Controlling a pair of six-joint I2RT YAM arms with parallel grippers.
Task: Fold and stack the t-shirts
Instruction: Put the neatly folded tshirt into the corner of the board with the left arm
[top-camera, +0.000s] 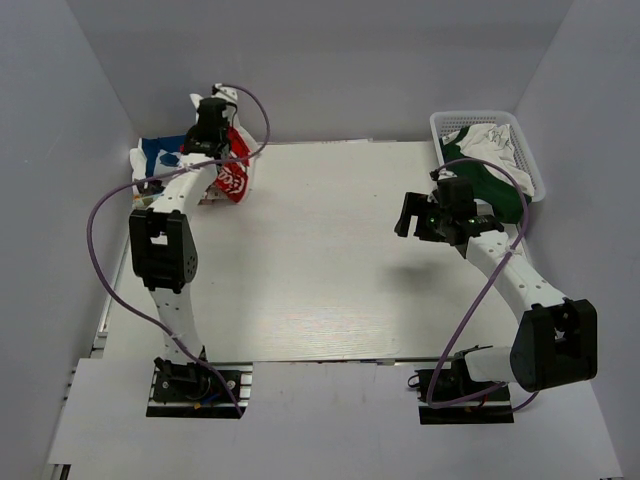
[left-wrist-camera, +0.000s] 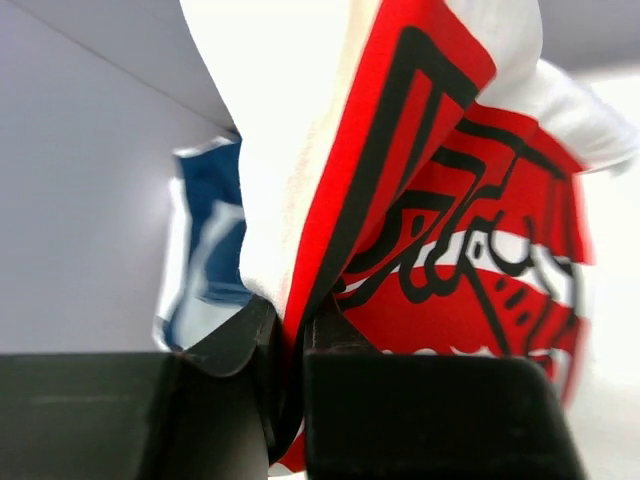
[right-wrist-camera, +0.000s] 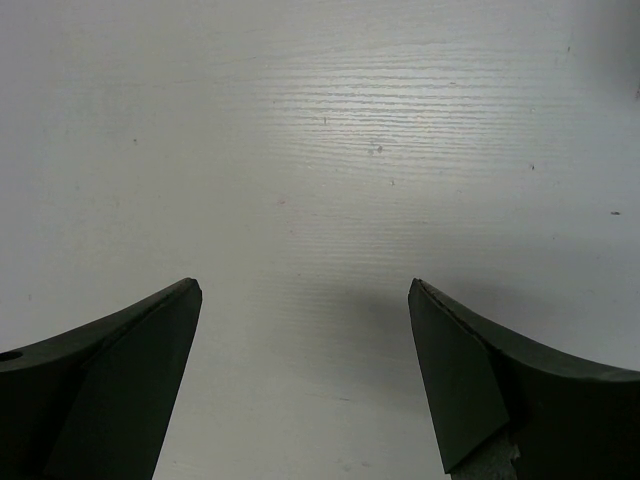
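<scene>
Left end effector (left-wrist-camera: 290, 335) at far-left corner of bench (top-camera: 320, 270), clenched on white shirt (top-camera: 233, 182), which hangs from it; blue shirt (top-camera: 158, 150) beside it in the corner; right end effector (right-wrist-camera: 305, 300) released, above bench near right edge.

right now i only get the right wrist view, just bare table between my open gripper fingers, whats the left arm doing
Observer: The left gripper is shut on a fold of the white Coca-Cola shirt, at the far left corner of the table.
Operator: any other shirt close to it
Observer: Yes, a blue shirt lies at the far left edge, just left of the held one.
</scene>
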